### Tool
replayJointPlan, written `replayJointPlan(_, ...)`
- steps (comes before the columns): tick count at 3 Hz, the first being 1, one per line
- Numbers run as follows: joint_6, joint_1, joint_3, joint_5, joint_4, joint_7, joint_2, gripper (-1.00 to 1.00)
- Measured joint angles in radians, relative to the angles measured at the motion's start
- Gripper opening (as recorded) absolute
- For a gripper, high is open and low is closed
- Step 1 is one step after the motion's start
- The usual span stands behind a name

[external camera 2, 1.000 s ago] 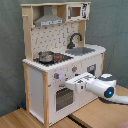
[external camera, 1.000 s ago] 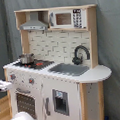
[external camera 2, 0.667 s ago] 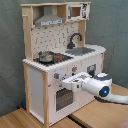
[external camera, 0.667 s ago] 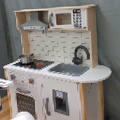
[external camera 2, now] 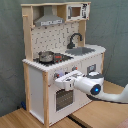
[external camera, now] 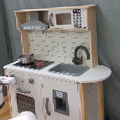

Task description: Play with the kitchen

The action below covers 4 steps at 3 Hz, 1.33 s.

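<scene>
The toy kitchen (external camera 2: 65,65) stands upright on the wooden floor, filling the middle of both exterior views: hood (external camera: 33,24) and microwave (external camera: 69,18) up top, small pot (external camera 2: 46,56) on the hob, grey sink (external camera: 70,69) and black faucet (external camera: 81,54) to the first exterior view's right of the hob.

My gripper (external camera 2: 59,81) is at the front panel, by the row of knobs (external camera 2: 75,69) and above the windowed oven door (external camera 2: 62,99). In the second exterior view it appears to be up by the left knob, above the door's handle and clear of it. I cannot tell whether my fingers are open or closed; they merge with the white panel.

Change over the last second: my arm has moved in toward the kitchen front, a little further left in the second exterior view. In the first exterior view, only part of my arm (external camera: 4,80) shows at the left edge, beside the kitchen's near corner. The kitchen itself has not shifted; the pot stays on the hob, and the oven door still looks closed.

Judgement: I am approaching the left knob. The next move likely needs a firm hold before any turn. Risk: pulling hard could drag or tip the whole unit.
</scene>
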Motion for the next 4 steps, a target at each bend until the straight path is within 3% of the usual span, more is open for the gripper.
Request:
replayJointPlan(1, 0.0, -0.076, 0.011, 0.002, 0.068, 0.003, 0.002, 1.0)
replayJointPlan(2, 0.0, -0.104, 0.027, 0.004, 0.108, 0.052, 0.01, 1.0)
replayJointPlan(3, 0.0, -0.104, 0.027, 0.004, 0.108, 0.052, 0.01, -1.0)
replayJointPlan(4, -0.001, -0.104, 0.026, 0.004, 0.102, 0.092, 0.01, -1.0)
